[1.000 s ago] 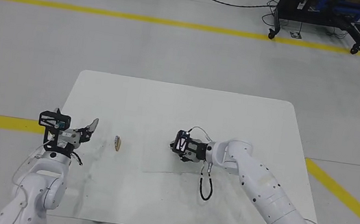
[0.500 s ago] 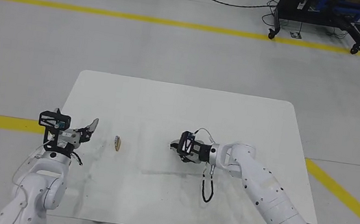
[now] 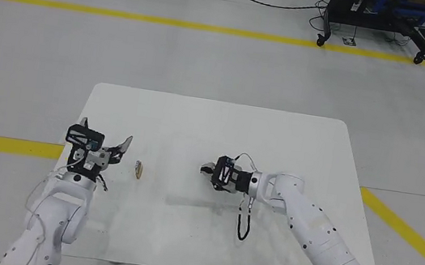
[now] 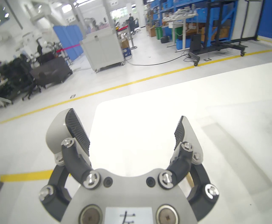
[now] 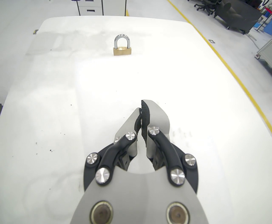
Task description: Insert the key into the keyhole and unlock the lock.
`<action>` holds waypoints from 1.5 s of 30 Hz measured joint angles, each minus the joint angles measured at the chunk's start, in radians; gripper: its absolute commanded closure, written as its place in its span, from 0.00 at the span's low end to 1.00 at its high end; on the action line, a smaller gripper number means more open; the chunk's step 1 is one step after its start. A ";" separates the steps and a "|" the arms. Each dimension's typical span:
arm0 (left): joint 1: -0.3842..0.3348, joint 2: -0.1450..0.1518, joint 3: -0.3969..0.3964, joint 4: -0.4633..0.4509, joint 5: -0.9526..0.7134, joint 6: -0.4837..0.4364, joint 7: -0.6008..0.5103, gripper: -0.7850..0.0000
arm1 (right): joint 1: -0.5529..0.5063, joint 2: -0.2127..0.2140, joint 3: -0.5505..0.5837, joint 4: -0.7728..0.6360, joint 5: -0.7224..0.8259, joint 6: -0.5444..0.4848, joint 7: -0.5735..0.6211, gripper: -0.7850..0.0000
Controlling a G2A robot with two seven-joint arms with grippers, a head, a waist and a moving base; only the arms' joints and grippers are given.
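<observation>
My right claw (image 5: pixel 142 106) is clenched tight. Whether it pinches the key, I cannot tell. The lock (image 5: pixel 122 47) stands well ahead of it, near my spread left claw (image 4: pixel 127 118) — insertion and unlocking both remain.

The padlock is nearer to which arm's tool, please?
Left. The left tool sits just beside the padlock; the right tool is farther off on its other side.
</observation>
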 measured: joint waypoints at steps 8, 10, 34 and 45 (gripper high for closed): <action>-0.074 0.004 0.141 -0.064 0.209 -0.194 0.005 0.00 | -0.032 0.018 0.031 0.030 -0.062 0.020 -0.165 1.00; -0.088 0.004 0.171 -0.061 0.257 -0.222 0.006 0.00 | -0.029 0.019 0.031 0.045 -0.070 0.018 -0.186 1.00; -0.213 -0.017 0.366 0.129 0.535 -0.226 -0.156 0.00 | -0.037 0.031 0.051 0.065 -0.071 0.029 -0.258 1.00; -0.191 -0.019 0.282 0.088 0.412 -0.091 -0.071 0.00 | -0.054 0.032 0.073 0.077 0.040 -0.021 -0.321 1.00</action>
